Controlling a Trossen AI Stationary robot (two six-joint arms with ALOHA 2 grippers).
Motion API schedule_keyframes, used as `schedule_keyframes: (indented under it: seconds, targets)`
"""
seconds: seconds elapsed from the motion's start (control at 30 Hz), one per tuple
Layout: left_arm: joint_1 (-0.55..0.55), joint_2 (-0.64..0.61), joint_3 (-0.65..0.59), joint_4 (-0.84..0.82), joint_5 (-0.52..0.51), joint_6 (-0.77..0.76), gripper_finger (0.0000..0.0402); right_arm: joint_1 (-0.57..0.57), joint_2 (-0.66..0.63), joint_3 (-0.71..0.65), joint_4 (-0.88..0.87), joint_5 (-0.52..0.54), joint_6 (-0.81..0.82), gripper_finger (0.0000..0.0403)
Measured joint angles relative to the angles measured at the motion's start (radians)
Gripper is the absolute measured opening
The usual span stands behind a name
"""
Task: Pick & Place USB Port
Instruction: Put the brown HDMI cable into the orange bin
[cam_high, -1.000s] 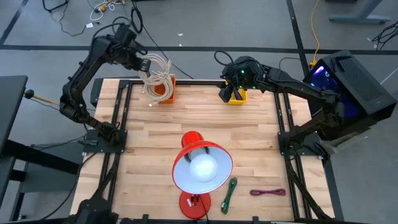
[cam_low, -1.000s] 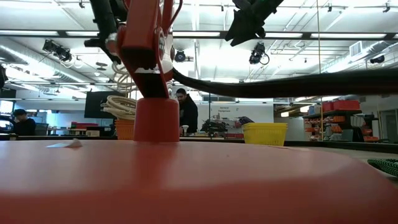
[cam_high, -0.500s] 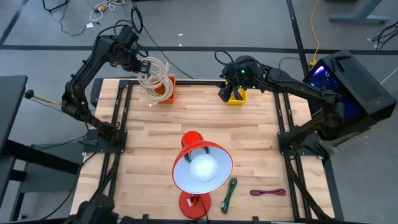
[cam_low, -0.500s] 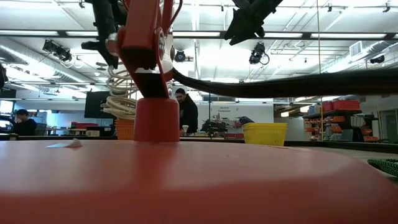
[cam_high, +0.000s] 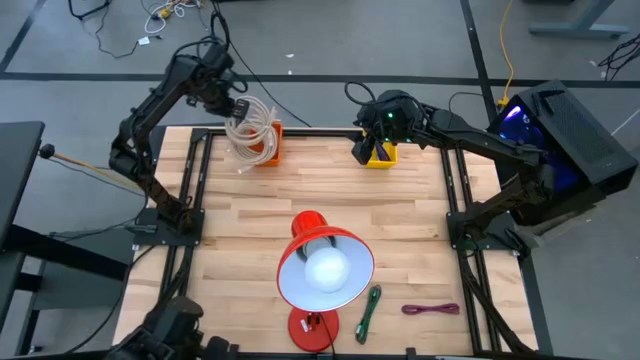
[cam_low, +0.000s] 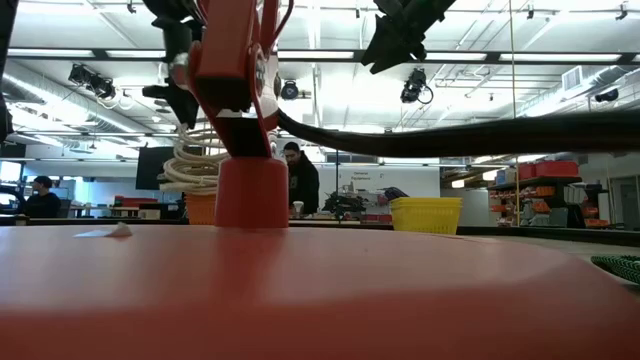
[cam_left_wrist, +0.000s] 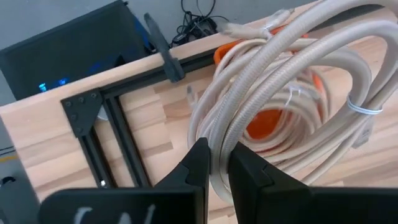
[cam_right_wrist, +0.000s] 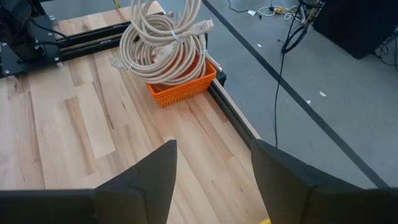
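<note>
Lying nearest the front edge of the wooden surface (cam_high: 230, 220) in the high view, at the lower right of the frame, are a green cable (cam_high: 368, 310) and, just to its right, a purple cable (cam_high: 431, 309), apart from each other. Left of them stands a red desk lamp (cam_high: 322, 268), its round shade facing up toward the camera; in the low view its base spans the bottom of the frame and its post rises left of the middle.

Farther back, at the upper middle of the high view, a yellow basket (cam_high: 379, 155) sits at the far edge of the surface. The right gripper (cam_high: 363, 148) hangs over its left side, and the right wrist view shows its two fingers spread wide with nothing between them.

At the upper left of the high view an orange basket (cam_high: 268, 146) sits at the far edge. Above it hangs the cable bundle (cam_high: 249, 128): a thick, cream-coloured cord wound into several loose loops, bound at one place by a thin tie, with a pale plug end sticking out near the top. The left gripper (cam_left_wrist: 214, 163) pinches two strands of the loops between its nearly closed fingers, and the bundle's lower loops dangle over the orange basket.

Beyond the surface, a person (cam_low: 299, 180) stands in the room.
</note>
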Motion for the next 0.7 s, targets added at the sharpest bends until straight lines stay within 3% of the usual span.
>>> schedule_keyframes:
  seconds: [0.17, 0.7]
  targets:
    - [-0.002, 0.002, 0.000, 0.046, 0.048, 0.002, 0.0037, 0.000, 0.000, 0.000, 0.001, 0.000, -0.001, 0.0208]
    - [-0.001, 0.002, 0.000, 0.032, 0.048, -0.018, 0.0037, 0.000, 0.000, 0.000, 0.005, 0.001, -0.001, 0.0208]
